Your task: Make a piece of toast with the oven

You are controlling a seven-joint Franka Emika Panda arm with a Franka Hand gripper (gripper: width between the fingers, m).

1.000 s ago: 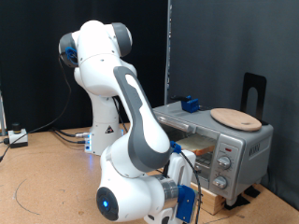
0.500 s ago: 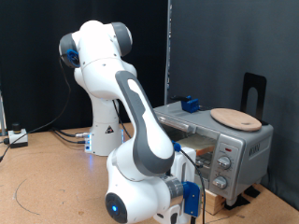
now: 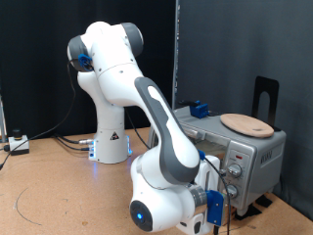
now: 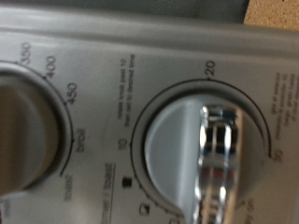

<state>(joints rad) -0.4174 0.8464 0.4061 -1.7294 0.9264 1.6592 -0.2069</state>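
At the knob panel of the silver-grey boxy toaster oven (image 3: 245,157), the gripper (image 3: 217,201) faces its round timer knob (image 4: 210,159); finger opening cannot be told.

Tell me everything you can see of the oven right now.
The oven is a small silver-grey metal box standing on a wooden base at the exterior view's right, with a round wooden board on its roof. The arm's wrist hides most of its front; the knob panel shows at its right end. The wrist view is filled by that panel: a round timer knob with a shiny metal grip and printed minute marks, beside a temperature dial marked 350, 400, 450. The tool itself is out of sight.
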